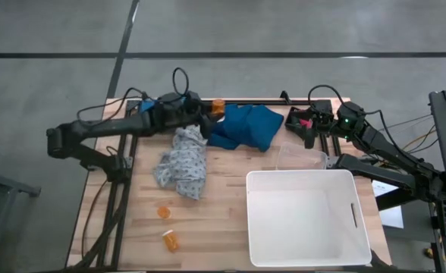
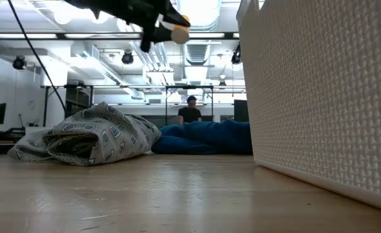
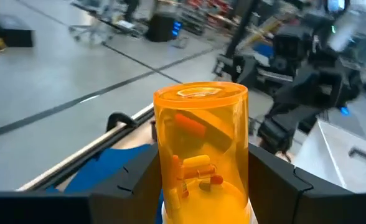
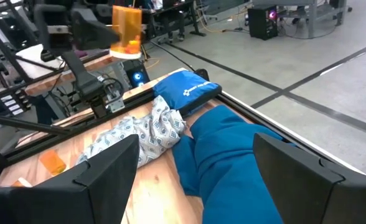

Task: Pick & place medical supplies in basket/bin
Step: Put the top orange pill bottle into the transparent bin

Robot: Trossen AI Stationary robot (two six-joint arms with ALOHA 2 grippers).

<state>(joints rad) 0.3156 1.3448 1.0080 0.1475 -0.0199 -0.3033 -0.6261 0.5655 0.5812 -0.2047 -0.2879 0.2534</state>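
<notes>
Left hand (image 1: 208, 115) hangs above the far edge of the surface (image 1: 223, 197), its two fingers closed on an orange pill bottle (image 3: 201, 149) held upside down, with small orange pieces visible through its clear wall; in the low view the same bottle (image 2: 179, 30) shows high in the air, well clear of everything below; right hand (image 1: 305, 125) waits at the far right corner of the surface, its fingers (image 4: 108, 165) spread wide with nothing between them, pointing over the dark teal garment (image 1: 246, 126); that garment lies crumpled near the far edge, touching the pale grey-blue patterned garment (image 1: 183, 163) that lies just left of it; the white tub (image 1: 306, 218) stands at the near right of the surface, its slot handle on the right wall; two more orange pill bottles lie on the bare wood near the front left, one (image 1: 163, 211) near the patterned garment and another (image 1: 171, 240) closer to the front edge; a person (image 2: 190, 111) sits far off in the room beyond the surface.
</notes>
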